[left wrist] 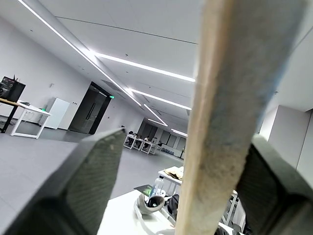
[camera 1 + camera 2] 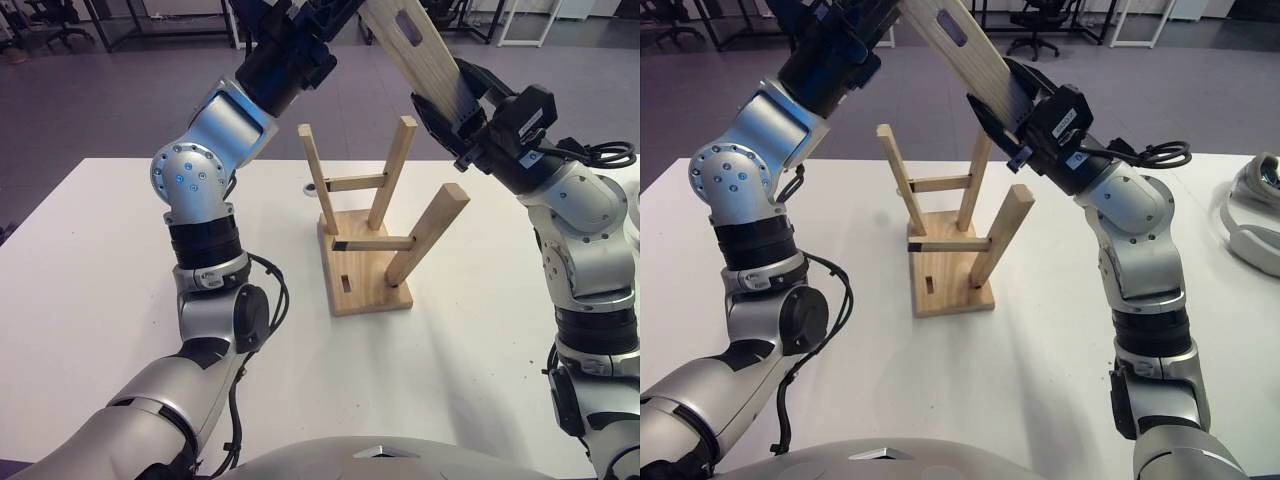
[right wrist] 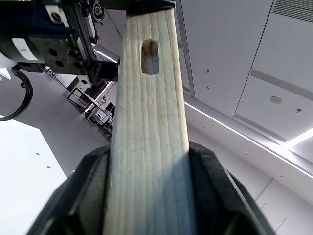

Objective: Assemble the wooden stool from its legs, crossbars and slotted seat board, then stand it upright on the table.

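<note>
Left wrist view: the left tool (image 1: 188, 142) stands spread, with the slotted leg (image 1: 230, 112) seen edge-on between its fingers; one finger (image 1: 83, 186) is clearly apart from the wood, while the other (image 1: 274, 191) lies just beside it, and contact there cannot be confirmed. Right wrist view: the right tool (image 3: 146, 156) is pressed against both long edges of the same leg, pinching it; the leg runs away from the camera, an oval slot (image 3: 150, 56) shows in its face, and its far end meets the left tool. Eye views: both arms hold the slotted leg tilted in the air above and behind the partly built stool, the right tool gripping its lower part and the left arm at its upper end. On the white bench (image 2: 120, 260) a base board (image 2: 372, 290) lies flat. Three legs (image 2: 393, 170) rise from it, leaning somewhat. Two crossbars (image 2: 357, 183) are fixed to the legs, one higher, joining two of them, and one lower, with its left end free. A white headset-like object (image 2: 1255, 215) rests on the bench at the robot's far right, well apart from the stool.
</note>
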`<state>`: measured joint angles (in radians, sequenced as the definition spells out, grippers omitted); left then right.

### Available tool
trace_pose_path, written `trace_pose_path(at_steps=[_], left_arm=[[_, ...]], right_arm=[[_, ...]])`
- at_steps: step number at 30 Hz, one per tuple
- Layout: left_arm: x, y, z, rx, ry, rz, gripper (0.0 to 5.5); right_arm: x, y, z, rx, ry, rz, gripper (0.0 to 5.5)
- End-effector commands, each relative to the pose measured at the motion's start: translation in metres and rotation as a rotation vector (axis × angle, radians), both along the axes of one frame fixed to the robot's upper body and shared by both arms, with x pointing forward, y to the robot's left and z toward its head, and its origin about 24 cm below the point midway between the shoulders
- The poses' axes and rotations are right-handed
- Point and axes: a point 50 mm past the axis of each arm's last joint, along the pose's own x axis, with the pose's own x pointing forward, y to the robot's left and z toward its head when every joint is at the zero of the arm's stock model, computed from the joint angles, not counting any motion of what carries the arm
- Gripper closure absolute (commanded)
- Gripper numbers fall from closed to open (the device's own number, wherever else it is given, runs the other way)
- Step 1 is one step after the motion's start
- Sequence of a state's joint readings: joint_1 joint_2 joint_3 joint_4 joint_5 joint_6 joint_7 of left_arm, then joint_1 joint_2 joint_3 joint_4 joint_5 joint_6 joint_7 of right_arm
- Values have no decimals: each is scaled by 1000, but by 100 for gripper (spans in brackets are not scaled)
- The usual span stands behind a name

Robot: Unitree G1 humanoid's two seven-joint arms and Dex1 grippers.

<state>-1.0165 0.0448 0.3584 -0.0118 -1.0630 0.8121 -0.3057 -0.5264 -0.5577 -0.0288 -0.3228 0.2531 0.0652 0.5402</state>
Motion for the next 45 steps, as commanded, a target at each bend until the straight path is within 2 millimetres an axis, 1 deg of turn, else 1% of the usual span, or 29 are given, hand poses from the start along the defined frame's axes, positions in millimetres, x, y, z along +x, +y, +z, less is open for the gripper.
trace_pose_path(at_steps=[1,4,8,11,14,15,16,17,18,20,21,22,23,24,26,28,29,31,33,34,36,38,39,42,45], left_arm=[[-2,9,12,-57,-54,45,267],[-5,5,12,-55,-66,36,318],[-7,4,11,-45,-74,37,394],[-8,3,7,-25,-72,42,441],[-6,8,6,-26,-62,71,446],[-4,12,6,-30,-56,90,446],[-2,16,7,-37,-52,116,447],[-1,25,8,-48,-48,155,447],[0,35,9,-62,-42,190,447],[-2,63,5,-91,-10,272,447],[-6,78,-2,-96,17,301,447],[-12,91,-14,-83,57,330,447],[-19,100,-28,-40,94,364,447],[-25,108,-43,7,142,406,448],[-37,115,-66,108,204,475,448],[-49,115,-91,248,253,552,448],[-54,114,-103,279,293,579,448],[-63,103,-126,253,396,609,448],[-70,89,-149,209,525,641,448],[-73,83,-157,184,582,655,448],[-77,79,-168,149,669,698,448],[-80,80,-177,150,732,755,448],[-81,82,-180,157,752,783,448],[-85,89,-185,264,731,881,448],[-86,89,-186,282,711,938,448]], right_arm=[[-4,4,-1,7,12,29,342],[-5,7,-3,5,22,42,342],[-4,8,-1,15,14,45,342],[-5,9,1,36,7,47,342],[-5,10,0,31,3,40,342],[-6,11,0,26,4,40,306],[-6,12,-1,23,5,39,286],[-7,11,-1,38,11,33,270],[-7,8,0,81,23,26,244],[-4,-10,10,268,71,-8,242],[2,-23,7,351,136,-53,242],[11,-37,-6,400,235,-116,242],[17,-47,-24,437,347,-153,242],[21,-56,-42,479,449,-192,242],[24,-67,-69,517,581,-245,242],[24,-68,-98,486,696,-287,242],[23,-66,-111,468,749,-290,242],[15,-50,-130,433,830,-234,242],[8,-31,-139,412,862,-173,242],[5,-25,-141,409,864,-162,242],[0,-15,-143,396,862,-151,242],[-5,-6,-145,384,862,-143,242],[-7,-2,-146,380,864,-140,242],[-13,6,-149,375,873,-131,242],[-17,13,-149,385,875,-111,242]])
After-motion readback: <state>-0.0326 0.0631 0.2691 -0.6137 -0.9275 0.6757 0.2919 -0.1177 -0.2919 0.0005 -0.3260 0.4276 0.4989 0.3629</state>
